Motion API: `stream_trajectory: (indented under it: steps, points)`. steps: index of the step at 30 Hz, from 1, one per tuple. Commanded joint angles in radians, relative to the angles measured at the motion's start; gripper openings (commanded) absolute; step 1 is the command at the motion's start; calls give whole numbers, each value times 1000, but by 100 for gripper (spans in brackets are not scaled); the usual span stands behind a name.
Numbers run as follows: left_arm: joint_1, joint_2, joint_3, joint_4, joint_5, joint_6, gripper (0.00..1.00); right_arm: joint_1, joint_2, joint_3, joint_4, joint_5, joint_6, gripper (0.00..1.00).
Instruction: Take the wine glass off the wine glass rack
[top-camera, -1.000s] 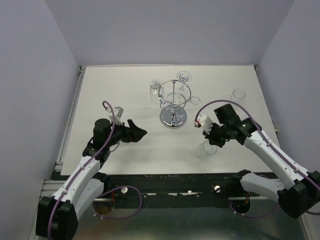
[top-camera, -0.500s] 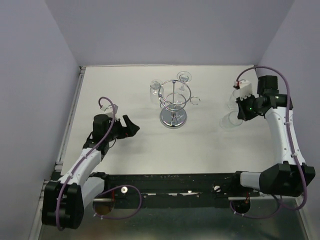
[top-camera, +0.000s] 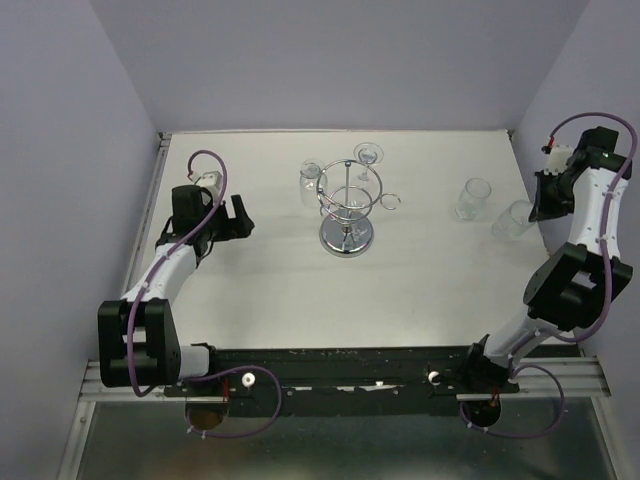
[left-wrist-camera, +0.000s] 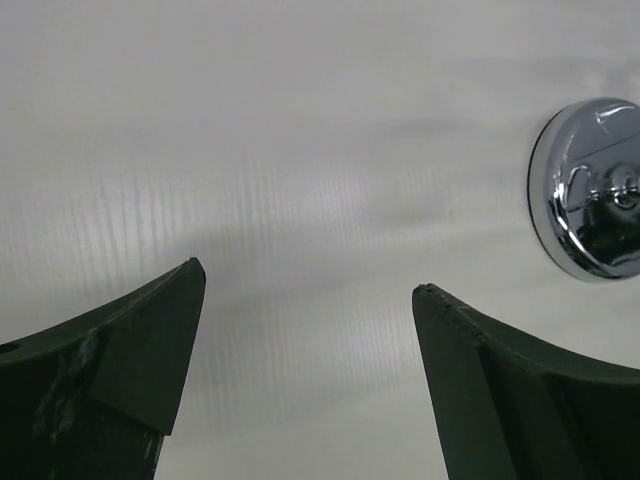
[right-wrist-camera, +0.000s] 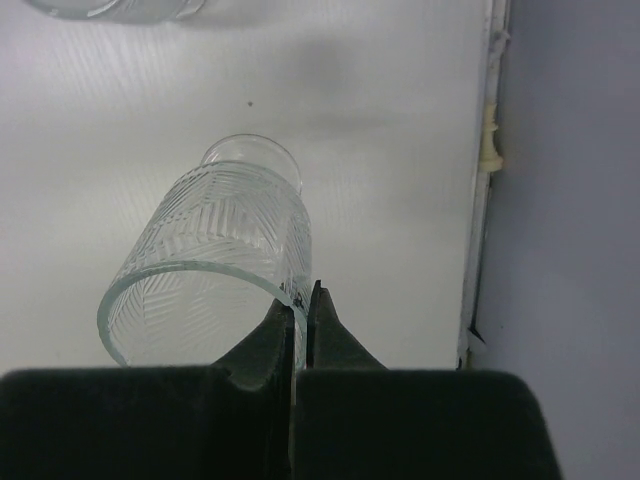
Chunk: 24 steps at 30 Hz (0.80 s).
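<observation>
One wine glass (right-wrist-camera: 215, 255), clear and herringbone-cut, tilts at the table's (top-camera: 280, 290) far right edge, rim pinched by the right gripper (right-wrist-camera: 303, 300), its arm folded upright. The wine glass rack (top-camera: 347, 200) stands mid-table, perhaps holding more glasses (top-camera: 311, 180). The left gripper (left-wrist-camera: 308, 278) hangs spread near the left edge.

— How is the black-and-white left arm (top-camera: 168, 268) sitting?
— It is angling up the left side, with its dark two-finger left gripper (left-wrist-camera: 310, 275) gaping wide and gripping nothing.
— And the black-and-white right arm (top-camera: 598, 200)?
— It is standing folded at the far right, with its dark right gripper (right-wrist-camera: 303, 297) pinching the rim of a clear patterned glass (right-wrist-camera: 215, 250).
</observation>
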Motion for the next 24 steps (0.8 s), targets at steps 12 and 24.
stream_trajectory:
  steps: [12, 24]
  points:
    - [1, 85, -1, -9, -41, 152, 99, 7, 357, 382, 75, 102, 18, 1]
    - [0, 101, 2, 4, -33, 120, 99, 63, 488, 471, 79, 58, 5, 1]
